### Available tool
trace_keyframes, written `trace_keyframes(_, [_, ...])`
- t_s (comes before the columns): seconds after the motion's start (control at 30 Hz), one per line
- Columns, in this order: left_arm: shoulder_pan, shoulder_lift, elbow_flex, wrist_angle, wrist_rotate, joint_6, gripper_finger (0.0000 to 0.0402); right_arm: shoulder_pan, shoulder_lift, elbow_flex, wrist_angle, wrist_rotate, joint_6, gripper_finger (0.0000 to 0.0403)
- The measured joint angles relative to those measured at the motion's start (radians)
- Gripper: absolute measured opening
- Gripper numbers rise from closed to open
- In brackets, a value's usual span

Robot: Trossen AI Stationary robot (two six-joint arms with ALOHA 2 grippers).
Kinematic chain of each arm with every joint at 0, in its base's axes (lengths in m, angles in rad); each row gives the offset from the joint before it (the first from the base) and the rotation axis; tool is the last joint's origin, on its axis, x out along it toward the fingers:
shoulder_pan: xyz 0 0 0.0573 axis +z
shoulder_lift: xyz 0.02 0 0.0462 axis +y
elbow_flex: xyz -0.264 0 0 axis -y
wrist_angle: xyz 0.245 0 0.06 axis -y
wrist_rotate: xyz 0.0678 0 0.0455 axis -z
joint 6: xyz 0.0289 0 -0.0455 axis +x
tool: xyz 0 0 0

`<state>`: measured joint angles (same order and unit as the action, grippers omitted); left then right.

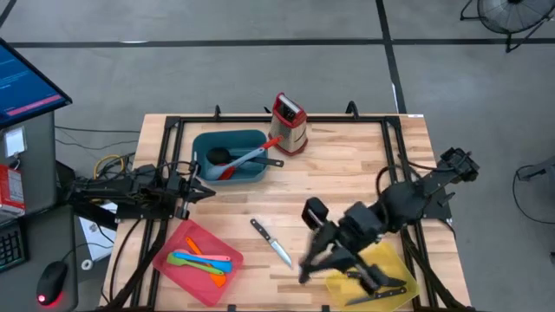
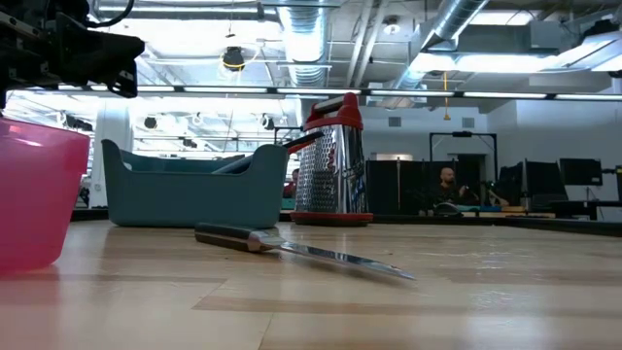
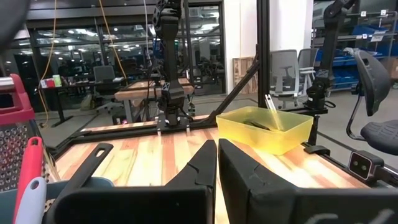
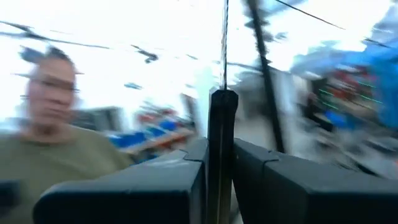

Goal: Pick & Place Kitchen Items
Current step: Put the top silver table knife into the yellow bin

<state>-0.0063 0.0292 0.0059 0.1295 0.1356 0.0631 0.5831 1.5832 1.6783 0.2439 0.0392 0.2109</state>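
My right gripper (image 1: 310,263) is raised above the table's near right part, beside the yellow tray (image 1: 395,260), and is shut on a black-handled steel knife (image 4: 222,118). A second black-handled knife (image 1: 270,241) lies flat on the wood near the middle, also seen in the low view (image 2: 292,248). Dark knives lie in the yellow tray. The teal tray (image 1: 251,169) holds a black ladle (image 1: 217,157) and red and grey-blue spoons (image 1: 247,160). The red tray (image 1: 178,247) holds small coloured plastic utensils (image 1: 204,260). My left gripper (image 1: 206,192) rests shut at the table's left edge. My right gripper pinches the knife's black handle (image 4: 222,143) between its two fingers. The handle runs along the fingers and the thin blade (image 4: 224,37) sticks out ahead of the fingertips. The knife is lifted clear of the table.
A steel box grater with a red top (image 1: 289,123) stands at the far edge, right of the teal tray. Black frame rails (image 1: 169,139) run along the table's sides. A person (image 4: 50,124) shows in the room beyond in the right wrist view.
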Motion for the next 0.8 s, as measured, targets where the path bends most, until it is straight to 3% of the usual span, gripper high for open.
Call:
trace_keyframes(0.13, [0.000,0.000,0.000,0.001,0.000,0.000,0.0002,-0.003,0.008,0.000,0.138,-0.178,0.022,0.0034])
trace_keyframes(0.33, [0.000,0.000,0.000,0.006,0.000,0.000,0.0002,-0.003,0.007,0.000,0.187,-0.235,0.041,0.0034])
trace_keyframes(0.47, [0.000,0.000,0.000,0.008,0.000,0.000,0.0002,-0.003,0.004,0.000,0.185,-0.301,0.156,0.0035])
trace_keyframes(0.63, [0.000,0.000,0.000,0.008,0.000,0.000,0.0002,0.007,0.007,0.000,-0.106,-0.121,0.233,0.0034])
trace_keyframes(0.8, [0.000,0.000,0.000,0.009,0.000,0.000,0.0002,0.020,0.006,0.000,-0.591,-0.035,0.500,0.0034])
